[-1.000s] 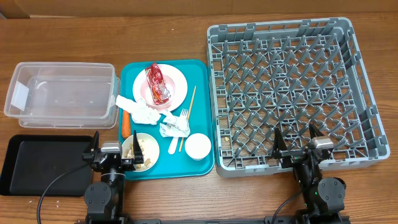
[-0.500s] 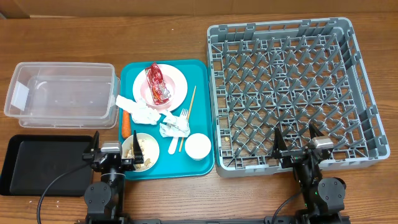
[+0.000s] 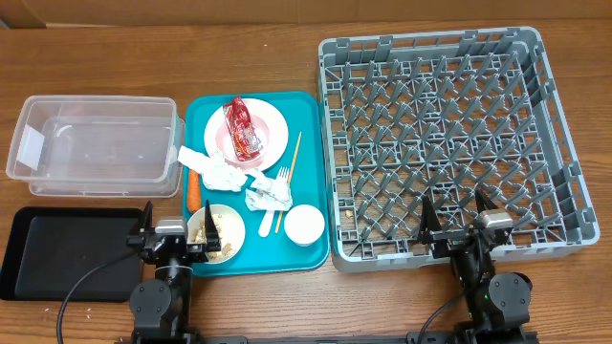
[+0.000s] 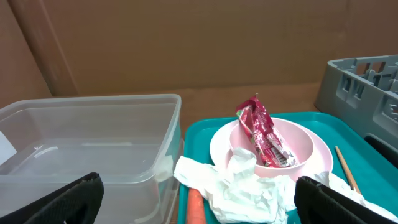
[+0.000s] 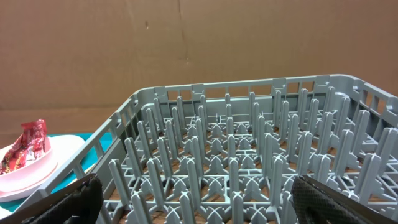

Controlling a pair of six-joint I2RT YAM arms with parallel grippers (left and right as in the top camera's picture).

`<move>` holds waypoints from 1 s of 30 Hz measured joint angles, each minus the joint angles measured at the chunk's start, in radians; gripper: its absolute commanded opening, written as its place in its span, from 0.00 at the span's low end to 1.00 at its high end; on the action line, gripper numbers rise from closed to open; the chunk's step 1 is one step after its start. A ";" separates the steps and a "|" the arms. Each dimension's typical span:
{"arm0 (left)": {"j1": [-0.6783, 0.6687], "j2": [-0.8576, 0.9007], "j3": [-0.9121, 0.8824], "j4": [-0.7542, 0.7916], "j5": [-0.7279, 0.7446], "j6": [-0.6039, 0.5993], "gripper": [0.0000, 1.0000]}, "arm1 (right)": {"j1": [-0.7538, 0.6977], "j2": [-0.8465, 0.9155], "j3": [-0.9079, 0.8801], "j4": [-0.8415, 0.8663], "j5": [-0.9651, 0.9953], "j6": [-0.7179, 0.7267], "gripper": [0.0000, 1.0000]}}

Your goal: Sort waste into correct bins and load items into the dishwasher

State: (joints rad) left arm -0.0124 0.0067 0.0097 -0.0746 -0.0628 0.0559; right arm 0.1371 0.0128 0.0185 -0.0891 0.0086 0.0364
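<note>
While both arms sit at the near edge of the table [image 3: 239, 48], your overhead view shows the left gripper [image 3: 175, 232] and right gripper [image 3: 454, 225] spread wide, holding nothing. Your left wrist view has the red wrapper [image 4: 264, 137] propped in the pink bowl on the plate [image 4: 311, 146], with crumpled napkins [image 4: 249, 193] beside the clear tub [image 4: 93, 137]. Your right wrist view faces the grey dish rack [image 5: 236, 155].

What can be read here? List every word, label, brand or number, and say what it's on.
On the red snack wrapper: white print shows, but it is too blurred to read.
On the white label stuck to the clear tub: too small to tell whether anything is written.
Nothing else shows any text.
</note>
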 measured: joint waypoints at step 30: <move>0.000 0.003 0.135 -0.185 0.114 -0.002 1.00 | 0.000 0.000 0.000 0.000 0.000 0.000 1.00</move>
State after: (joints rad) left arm -0.0124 0.0093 0.1444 -0.2592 0.0517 0.0544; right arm 0.1371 0.0128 0.0185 -0.0895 0.0090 0.0360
